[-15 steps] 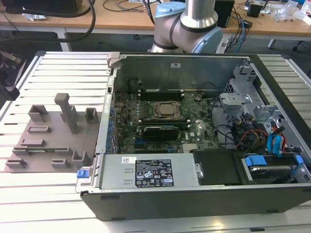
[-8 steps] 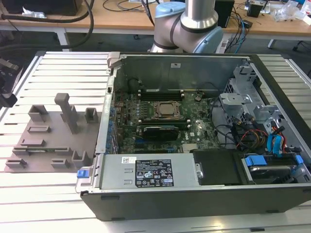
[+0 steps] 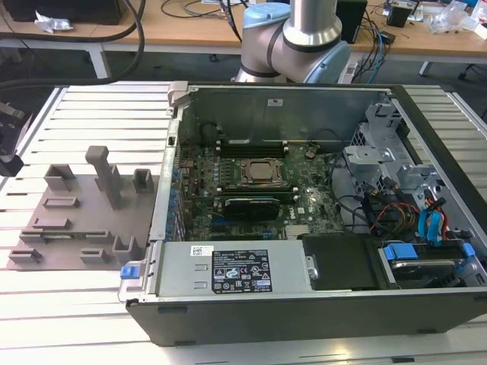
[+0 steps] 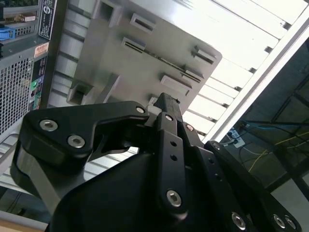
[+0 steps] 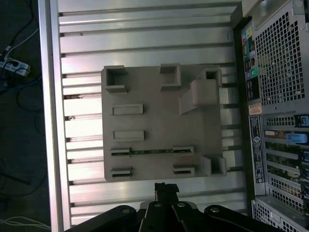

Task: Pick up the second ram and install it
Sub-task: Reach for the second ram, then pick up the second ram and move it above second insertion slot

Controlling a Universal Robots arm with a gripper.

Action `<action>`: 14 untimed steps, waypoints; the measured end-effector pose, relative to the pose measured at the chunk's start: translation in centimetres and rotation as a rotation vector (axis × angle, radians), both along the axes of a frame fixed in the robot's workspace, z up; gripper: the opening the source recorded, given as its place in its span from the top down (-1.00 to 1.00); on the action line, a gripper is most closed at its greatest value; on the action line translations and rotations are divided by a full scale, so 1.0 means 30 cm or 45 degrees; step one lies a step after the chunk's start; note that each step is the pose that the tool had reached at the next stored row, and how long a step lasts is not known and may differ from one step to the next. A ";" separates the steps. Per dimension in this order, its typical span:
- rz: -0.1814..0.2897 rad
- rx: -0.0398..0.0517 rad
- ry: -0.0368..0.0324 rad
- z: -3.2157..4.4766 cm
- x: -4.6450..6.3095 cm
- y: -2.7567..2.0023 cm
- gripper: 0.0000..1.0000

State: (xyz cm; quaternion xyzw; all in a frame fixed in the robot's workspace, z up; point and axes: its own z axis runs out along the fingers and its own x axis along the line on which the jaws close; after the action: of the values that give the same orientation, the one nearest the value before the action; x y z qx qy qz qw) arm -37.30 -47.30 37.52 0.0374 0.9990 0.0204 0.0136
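Ram (image 5: pixel 152 151) rests between grey holder blocks (image 5: pixel 183 150), pincer (image 5: pixel 166 186) nearby.

Exterior view above the open case (image 3: pixel 304 315); both wrist views past the hand (image 5: pixel 166 186) (image 4: pixel 169 101) onto the grey plate (image 5: pixel 159 116) (image 4: pixel 164 46)

Bright even light; glare on slatted table (image 4: pixel 241 43); soft shadows.
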 end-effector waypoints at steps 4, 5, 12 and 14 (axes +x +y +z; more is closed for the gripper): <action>0.000 0.000 0.0000 0.000 0.000 -0.001 0.80; 0.000 0.000 0.0000 0.000 0.000 -0.001 0.80; 0.002 0.000 0.0000 0.000 0.000 0.043 0.80; 0.004 0.000 -0.0001 -0.001 0.000 0.070 0.80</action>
State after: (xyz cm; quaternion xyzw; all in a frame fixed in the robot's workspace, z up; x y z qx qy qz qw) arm -37.29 -45.20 37.50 0.0356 0.9991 0.0204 0.0136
